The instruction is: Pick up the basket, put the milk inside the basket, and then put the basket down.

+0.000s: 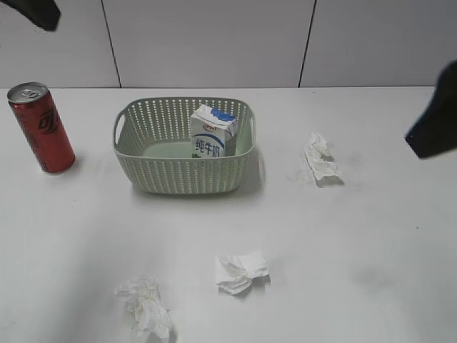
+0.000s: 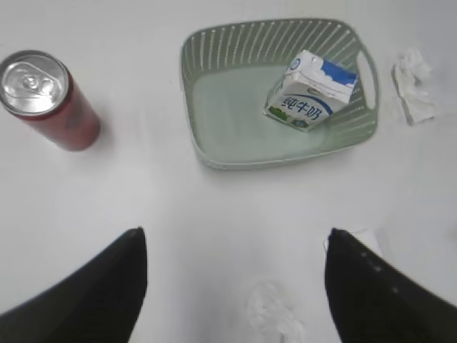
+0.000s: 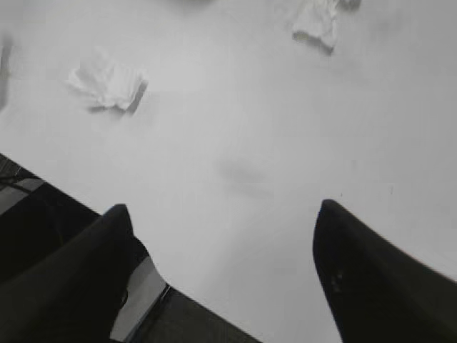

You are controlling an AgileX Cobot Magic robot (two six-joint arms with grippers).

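A pale green slotted basket (image 1: 146, 171) stands on the white table, back centre. A white and blue milk carton (image 1: 212, 133) stands upright inside it, toward its right end. Both also show in the left wrist view, the basket (image 2: 221, 136) and the carton (image 2: 309, 91). My left gripper (image 2: 233, 239) is open and empty, high above the table in front of the basket. My right gripper (image 3: 225, 207) is open and empty, high over the right part of the table, near its front edge. In the exterior view only dark arm parts show at top left (image 1: 39, 13) and at the right edge (image 1: 437, 121).
A red soda can (image 1: 41, 127) stands left of the basket. Crumpled white tissues lie right of the basket (image 1: 320, 158), at front centre (image 1: 241, 271) and at front left (image 1: 146, 306). The table edge shows in the right wrist view (image 3: 153, 286).
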